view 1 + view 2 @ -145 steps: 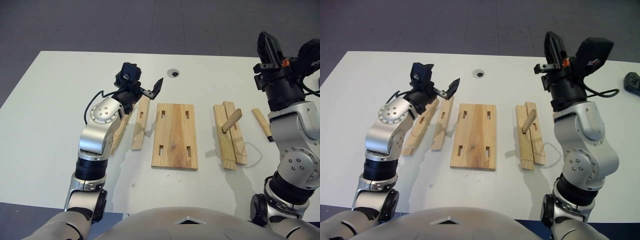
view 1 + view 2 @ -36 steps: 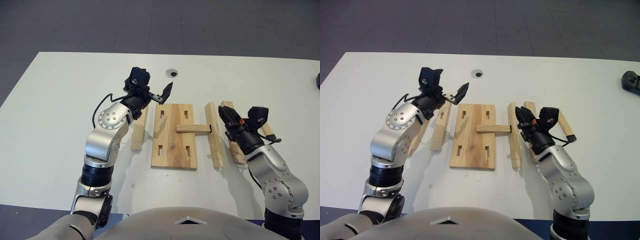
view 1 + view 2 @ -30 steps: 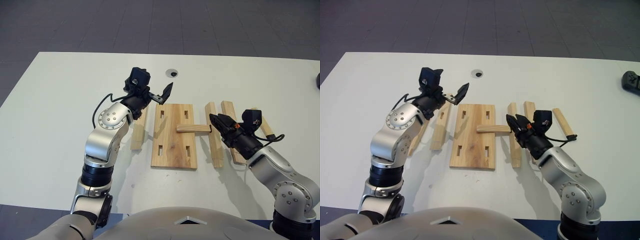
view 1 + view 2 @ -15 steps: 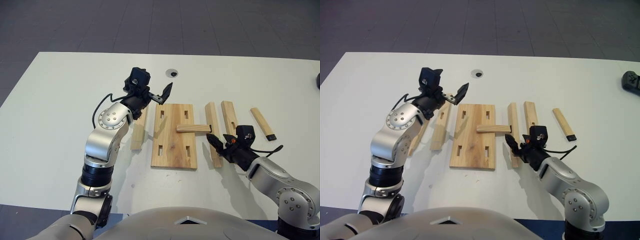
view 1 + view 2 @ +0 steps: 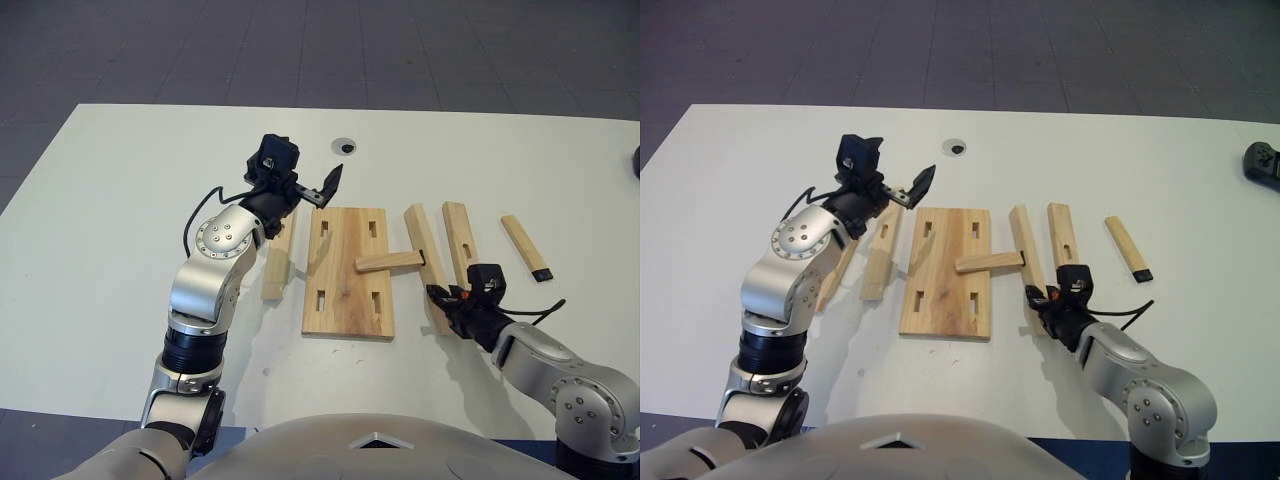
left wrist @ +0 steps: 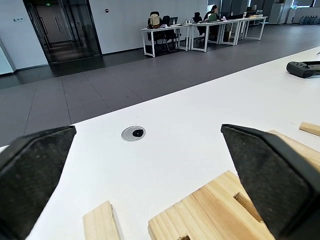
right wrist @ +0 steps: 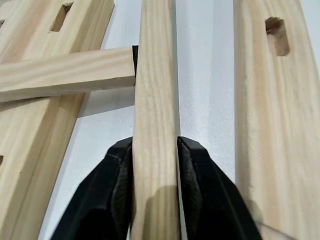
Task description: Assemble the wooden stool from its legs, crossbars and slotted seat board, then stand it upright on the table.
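Right wrist view showed the right gripper [image 7: 154, 147] clenched on the near end of a leg [image 7: 155, 75], its pads pressed against the two long side faces. That leg lay flat on the table [image 5: 120, 200], just right of the slotted seat board [image 5: 348, 285], with a crossbar [image 5: 388, 262] plugged into its side and reaching left onto the board. A second leg [image 5: 460, 235] lay beside it on the right, apart from it, and a loose crossbar [image 5: 525, 245] lay farther right. The left gripper [image 6: 150, 170] hung above the board's far left corner, its fingers spread wide and empty, near two more legs [image 5: 883, 262] on the left. The sticks looked like light, stiff, dry wood, smooth enough to slip but hard enough to take a firm squeeze. Held at its end, the leg would probably want to twist under the crossbar's weight, and the joint might pull loose. A hold nearer that joint seemed steadier. The board, the broadest piece, seemed best taken by a long edge.
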Controlling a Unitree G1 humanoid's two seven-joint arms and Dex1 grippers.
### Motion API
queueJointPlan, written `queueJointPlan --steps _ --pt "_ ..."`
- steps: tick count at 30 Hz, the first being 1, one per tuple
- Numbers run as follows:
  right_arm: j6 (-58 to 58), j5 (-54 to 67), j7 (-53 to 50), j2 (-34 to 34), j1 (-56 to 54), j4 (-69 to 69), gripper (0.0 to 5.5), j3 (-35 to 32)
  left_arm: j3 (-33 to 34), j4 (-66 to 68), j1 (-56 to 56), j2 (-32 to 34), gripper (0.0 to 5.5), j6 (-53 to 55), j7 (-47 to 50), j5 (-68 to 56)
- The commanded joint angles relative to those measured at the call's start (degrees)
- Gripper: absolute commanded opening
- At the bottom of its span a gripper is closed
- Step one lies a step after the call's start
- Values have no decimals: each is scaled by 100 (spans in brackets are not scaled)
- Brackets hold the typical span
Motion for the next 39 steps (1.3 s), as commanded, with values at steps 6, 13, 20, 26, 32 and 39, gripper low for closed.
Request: queueJointPlan --steps 6,13,20,26,32,39 --pt "-1310 -1187 831 -602 -599 21 105 230 144 175 -283 3 540 -93 -34 -41" --pt "-2357 2287 2187 -6 -1733 1134 105 -1640 2124 1642 -1989 -225 540 960 -863 -2787" --pt "-1788 4534 2713 -887 -2181 1822 105 -1648 2547 3057 -3235 155 540 2217 -1862 -4370" --pt "-1687 4960 2539 -941 -2065 1592 105 -818 2162 3554 -3666 -11 540 2637 -2358 -4623" --pt "-1563 4966 2853 -1189 -1789 1327 105 -506 1945 3385 -3635 -95 540 3210 -2603 -5007" --pt "-1545 4802 3271 -1472 -1524 1279 105 -395 2075 3585 -3611 -195 525 3519 -2525 -5277"
